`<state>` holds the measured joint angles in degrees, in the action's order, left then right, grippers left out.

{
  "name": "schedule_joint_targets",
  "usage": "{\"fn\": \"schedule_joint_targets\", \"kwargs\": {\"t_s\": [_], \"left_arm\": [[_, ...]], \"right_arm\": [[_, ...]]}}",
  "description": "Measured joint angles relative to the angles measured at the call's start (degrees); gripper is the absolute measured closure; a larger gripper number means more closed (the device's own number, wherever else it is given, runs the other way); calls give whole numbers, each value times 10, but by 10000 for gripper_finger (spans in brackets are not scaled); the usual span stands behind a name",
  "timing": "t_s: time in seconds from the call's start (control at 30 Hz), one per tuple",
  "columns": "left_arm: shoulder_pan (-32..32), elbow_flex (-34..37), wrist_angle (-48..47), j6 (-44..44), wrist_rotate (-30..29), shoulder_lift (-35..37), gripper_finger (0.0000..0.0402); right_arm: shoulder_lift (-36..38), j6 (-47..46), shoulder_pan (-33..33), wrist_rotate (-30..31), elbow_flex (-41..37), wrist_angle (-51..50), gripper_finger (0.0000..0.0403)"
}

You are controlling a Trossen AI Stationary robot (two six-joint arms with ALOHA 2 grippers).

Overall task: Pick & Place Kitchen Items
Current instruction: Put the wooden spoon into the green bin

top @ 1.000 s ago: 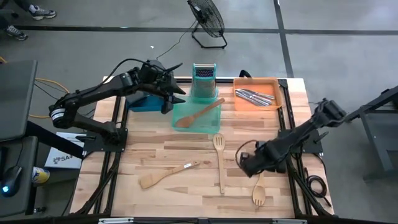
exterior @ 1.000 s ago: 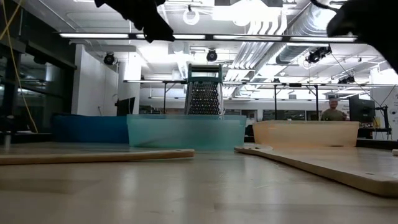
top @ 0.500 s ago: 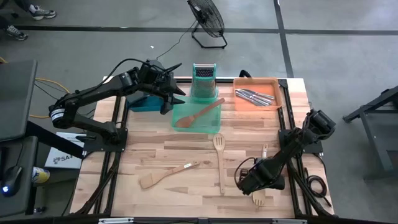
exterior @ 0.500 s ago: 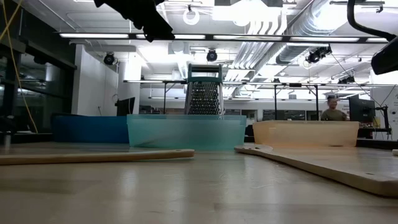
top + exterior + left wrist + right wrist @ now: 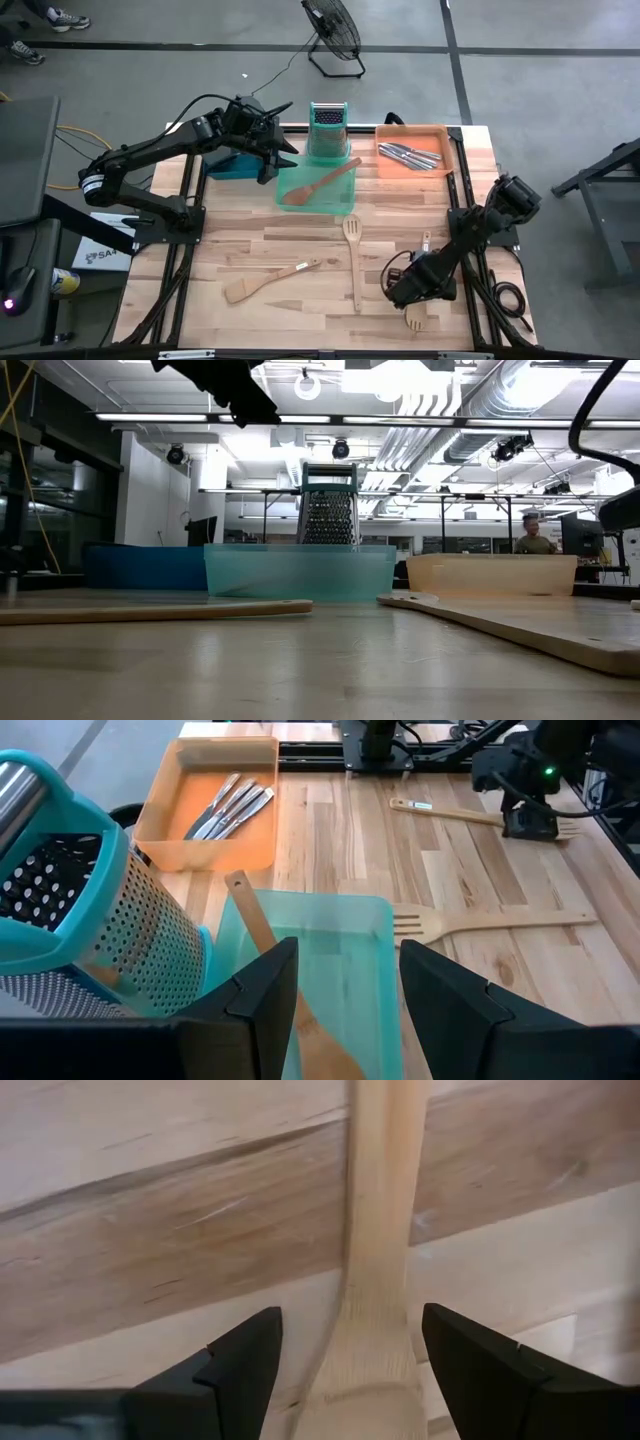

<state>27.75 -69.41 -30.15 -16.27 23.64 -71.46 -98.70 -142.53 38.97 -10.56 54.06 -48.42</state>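
Note:
My right gripper [image 5: 350, 1312] points down, open, low over a pale wooden fork [image 5: 417, 318] that lies flat near the table's right front. Its fingers stand on either side of the fork's neck [image 5: 380, 1330] with a gap on each side. In the high view the gripper [image 5: 412, 290] hides the fork's middle. My left gripper [image 5: 348, 970] hangs open and empty above the green tray [image 5: 335, 200], in which a wooden spoon [image 5: 318, 180] lies slanted. A slotted wooden spatula [image 5: 352, 255] and a wooden spatula [image 5: 268, 282] lie flat on the table.
A metal box grater [image 5: 327, 130] stands upright behind the green tray. The orange tray [image 5: 440, 135] at the back right holds metal knives [image 5: 408, 155]. A blue tray [image 5: 232, 165] sits under the left arm. The table's middle holds the slotted spatula.
My right gripper has sunk toward the table and shifted toward the near edge, tipping a little steeper, until it stands over the wooden fork's neck. Its jaws have kept the same gap. The utensils have not moved.

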Motion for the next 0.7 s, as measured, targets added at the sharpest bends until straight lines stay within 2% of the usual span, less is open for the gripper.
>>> {"fn": "schedule_joint_targets", "kwargs": {"t_s": [0.27,0.37,0.7], "left_arm": [[0,0,0,0,0,0,229],[0,0,-2,0,0,0,229],[0,0,-4,1,0,0,229]], "right_arm": [[7,1,0,1,-58,92,165],[8,1,0,-2,-63,94,177],[7,7,-1,-3,-64,97,287]]}}
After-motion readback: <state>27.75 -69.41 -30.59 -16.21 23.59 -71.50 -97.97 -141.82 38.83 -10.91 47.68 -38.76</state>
